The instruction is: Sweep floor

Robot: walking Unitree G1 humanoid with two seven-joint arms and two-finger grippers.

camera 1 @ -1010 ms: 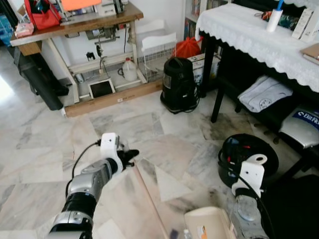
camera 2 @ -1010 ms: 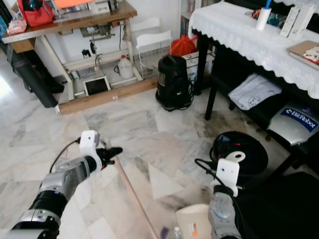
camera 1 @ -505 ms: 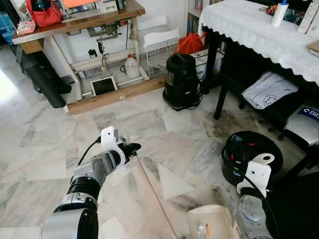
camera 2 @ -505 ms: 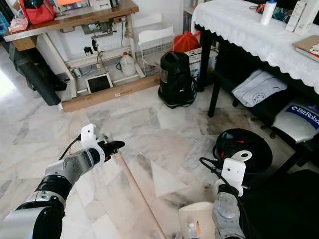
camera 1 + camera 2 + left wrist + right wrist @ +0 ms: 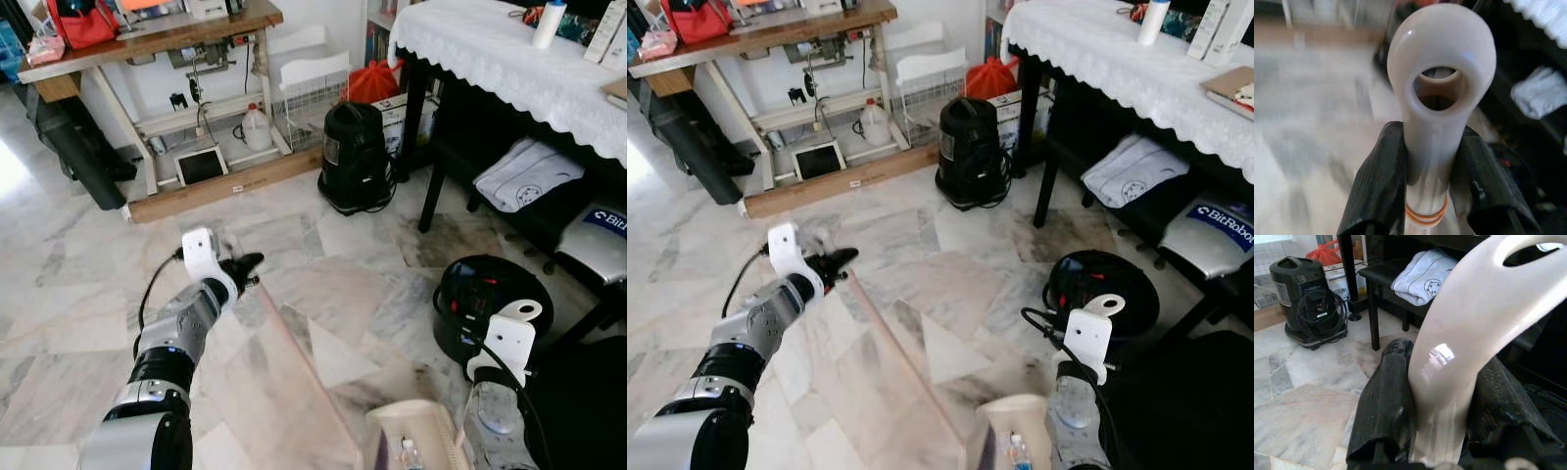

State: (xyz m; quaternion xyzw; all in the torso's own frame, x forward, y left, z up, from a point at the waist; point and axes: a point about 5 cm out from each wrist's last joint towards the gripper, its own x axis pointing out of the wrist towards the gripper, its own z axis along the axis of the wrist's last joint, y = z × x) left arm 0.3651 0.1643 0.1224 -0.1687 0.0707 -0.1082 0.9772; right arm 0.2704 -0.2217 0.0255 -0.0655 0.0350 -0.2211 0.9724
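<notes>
My left gripper (image 5: 242, 266) reaches out over the marble floor and is shut on the top of a pale broom pole (image 5: 299, 367). The pole slants from it down toward me. In the left wrist view the black fingers (image 5: 1378, 186) clamp the pole's white end, just under its hanging loop (image 5: 1441, 73). Low at the right, my right gripper (image 5: 1442, 416) is shut on the cream handle (image 5: 1474, 333) of a dustpan (image 5: 411, 439). The pan sits near my feet with a small bottle-like item in it. The broom's head is partly in view.
A black canister vacuum (image 5: 355, 157) stands ahead by a table with a white lace cloth (image 5: 509, 64). A round black tub (image 5: 490, 305) sits on the floor at right. A wooden workbench (image 5: 147, 44), a jug (image 5: 257, 129) and a wire rack (image 5: 313, 93) line the far wall.
My left gripper has pushed the broom's top farther away and a little left. The right gripper and dustpan stay put. The camera shifted slightly.
</notes>
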